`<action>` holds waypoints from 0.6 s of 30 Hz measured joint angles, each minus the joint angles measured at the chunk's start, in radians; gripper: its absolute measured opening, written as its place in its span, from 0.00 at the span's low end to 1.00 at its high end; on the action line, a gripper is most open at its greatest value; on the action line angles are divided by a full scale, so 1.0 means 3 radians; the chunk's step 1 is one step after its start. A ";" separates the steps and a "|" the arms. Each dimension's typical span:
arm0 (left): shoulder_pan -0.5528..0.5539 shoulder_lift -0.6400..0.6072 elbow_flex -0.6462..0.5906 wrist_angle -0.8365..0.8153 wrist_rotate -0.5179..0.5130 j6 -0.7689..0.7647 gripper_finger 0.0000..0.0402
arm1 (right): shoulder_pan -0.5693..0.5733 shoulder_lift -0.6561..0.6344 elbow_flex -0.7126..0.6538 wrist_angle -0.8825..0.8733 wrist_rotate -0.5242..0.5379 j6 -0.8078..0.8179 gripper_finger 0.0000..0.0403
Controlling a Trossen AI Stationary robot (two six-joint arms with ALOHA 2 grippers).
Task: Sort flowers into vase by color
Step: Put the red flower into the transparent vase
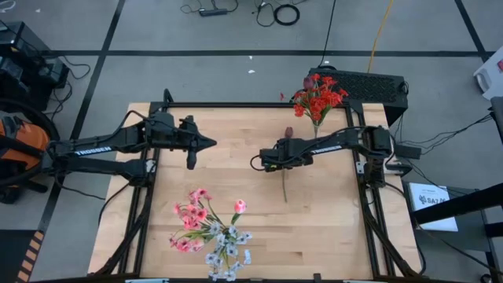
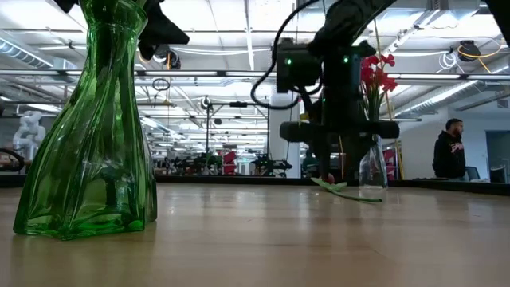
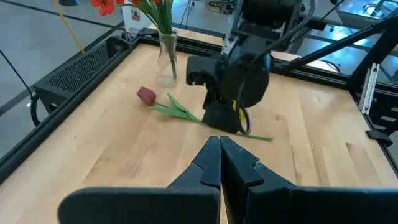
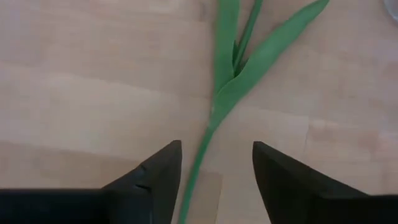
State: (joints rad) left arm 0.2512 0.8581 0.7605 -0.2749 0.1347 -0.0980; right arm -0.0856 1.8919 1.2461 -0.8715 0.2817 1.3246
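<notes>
A dark maroon tulip [image 3: 147,96] lies flat on the pale wooden table [image 1: 236,173], its thin green stem [image 4: 198,163] and long smooth leaves stretched toward the table's middle, the bud near a small clear vase [image 3: 166,60] that holds the red flowers [image 1: 318,96]. The right gripper [image 4: 216,168] hangs low over this stem with its fingers apart, one on each side of it and not touching it. I think the picking step is in hand: next the fingers must close on the slim stem, which can slip easily. The pink and whitish flowers [image 1: 208,232] stand at the near edge in a ribbed green glass vase [image 2: 88,127]. The left gripper [image 3: 219,163] waits on the left side, fingers pressed together.
</notes>
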 joint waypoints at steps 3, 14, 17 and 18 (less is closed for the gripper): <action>0.0000 0.0000 0.0000 -0.0029 0.0051 0.0002 0.00 | -0.0049 0.0095 0.0000 0.0018 0.0004 0.0023 0.48; -0.0036 0.0001 0.0000 -0.0100 0.0157 -0.0331 0.00 | -0.0132 0.0284 0.0011 0.0183 0.0024 -0.0079 0.30; -0.0036 0.0003 0.0001 -0.0062 0.0156 -0.0561 0.00 | -0.0132 0.0285 0.0011 0.0193 0.0027 -0.0129 0.18; -0.0036 0.0003 0.0001 -0.0065 0.0155 -0.0604 0.00 | -0.0132 0.0285 0.0011 0.0203 0.0041 -0.0169 0.13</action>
State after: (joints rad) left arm 0.2405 0.8589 0.7609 -0.2943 0.1811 -0.2793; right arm -0.1253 1.9774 1.2495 -0.8105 0.2940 1.2740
